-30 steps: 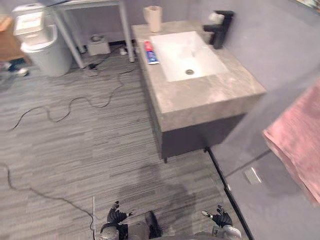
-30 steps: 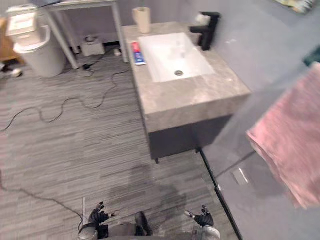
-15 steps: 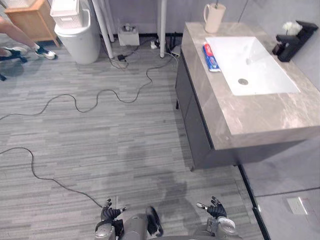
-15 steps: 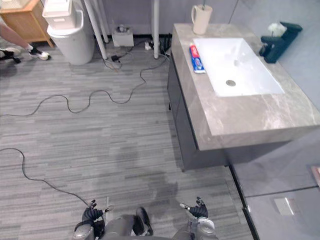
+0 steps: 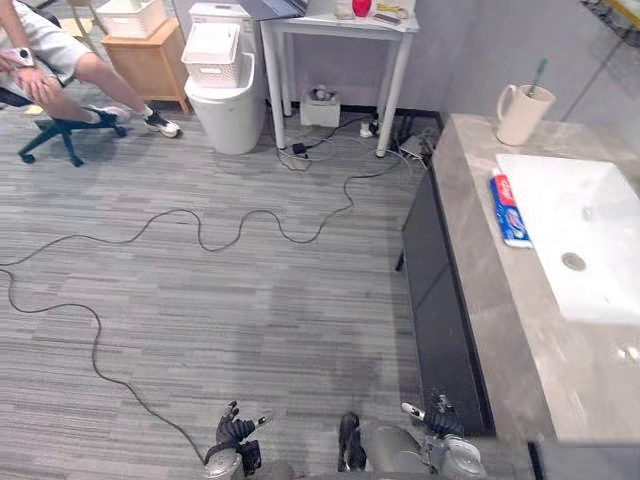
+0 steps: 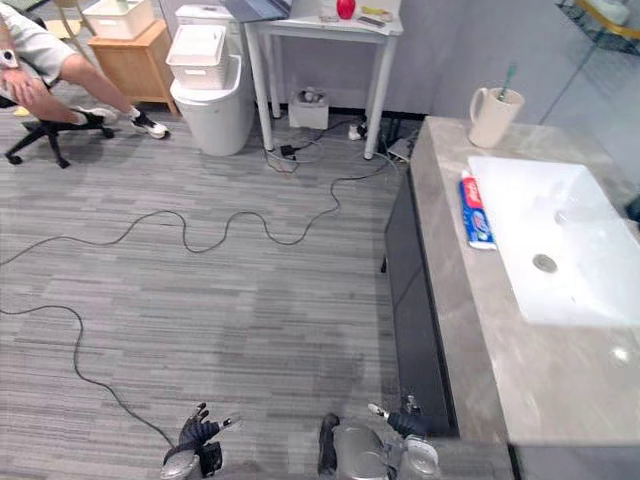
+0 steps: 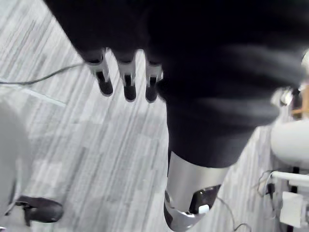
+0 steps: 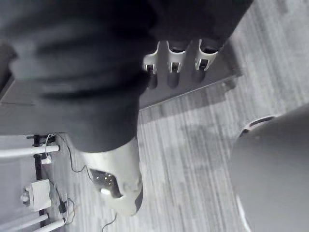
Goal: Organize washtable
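The washtable (image 5: 468, 262) is a grey stone counter along the right side, with a white sink (image 5: 588, 225) set into it. A red, white and blue toothpaste tube (image 5: 508, 207) lies flat on the counter beside the sink. At the far corner a beige mug (image 5: 520, 113) holds a toothbrush (image 5: 540, 71). My left hand (image 5: 235, 434) and right hand (image 5: 438, 420) hang low over the floor, well short of the counter top. Both are open with relaxed fingers (image 7: 126, 79) and hold nothing; the right hand's fingers (image 8: 176, 60) are near the dark cabinet front.
A person (image 5: 45, 55) sits on a chair at the far left. A wooden cabinet (image 5: 145, 65), a white bin (image 5: 228, 108) with a basket on it and a white table (image 5: 340, 22) stand along the back wall. Cables (image 5: 200, 235) snake across the grey floor.
The camera has swung left, so the washtable now sits at the right edge and more floor and the seated person show. Both hands still hang open.
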